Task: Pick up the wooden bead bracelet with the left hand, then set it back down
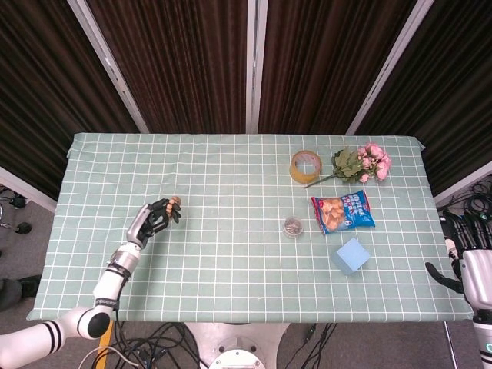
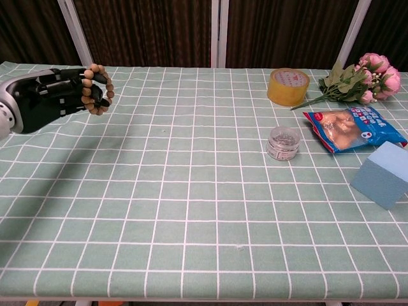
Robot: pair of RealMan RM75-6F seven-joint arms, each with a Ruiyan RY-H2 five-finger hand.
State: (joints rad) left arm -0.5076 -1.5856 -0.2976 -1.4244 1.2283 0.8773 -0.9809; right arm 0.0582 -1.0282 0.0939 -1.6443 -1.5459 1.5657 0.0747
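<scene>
My left hand (image 2: 54,95) grips the wooden bead bracelet (image 2: 99,88) at the left side of the table; the brown bead loop hangs from its black fingers, lifted off the cloth. In the head view the left hand (image 1: 152,217) shows with the bracelet (image 1: 175,204) at its fingertips. My right hand (image 1: 470,250) hangs off the table's right edge, fingers apart and holding nothing.
On the green checked tablecloth (image 2: 191,191) stand a yellow tape roll (image 2: 288,87), pink flowers (image 2: 363,76), a snack bag (image 2: 349,127), a small round tin (image 2: 283,143) and a blue block (image 2: 384,174), all on the right half.
</scene>
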